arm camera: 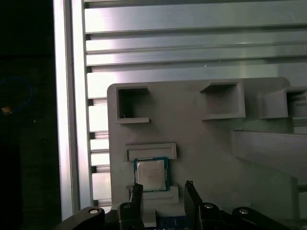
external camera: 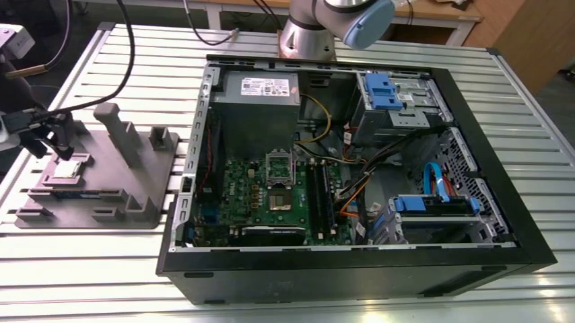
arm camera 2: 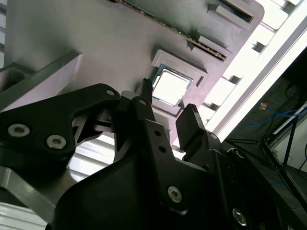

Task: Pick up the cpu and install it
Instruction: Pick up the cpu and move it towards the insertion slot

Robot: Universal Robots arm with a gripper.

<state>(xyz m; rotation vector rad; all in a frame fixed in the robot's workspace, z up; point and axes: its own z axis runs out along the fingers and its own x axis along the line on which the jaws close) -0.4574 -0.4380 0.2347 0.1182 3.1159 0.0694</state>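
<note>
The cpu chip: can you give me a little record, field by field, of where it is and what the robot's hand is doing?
cpu: lying flat in a recess of the grey tray
hand: open, hovering close over the cpu, not gripping it
tray: on the slatted table, at the exterior view's left of the open computer case
installed: not yet

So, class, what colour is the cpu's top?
Silvery; the cpu shows best in the first wrist view.
</note>
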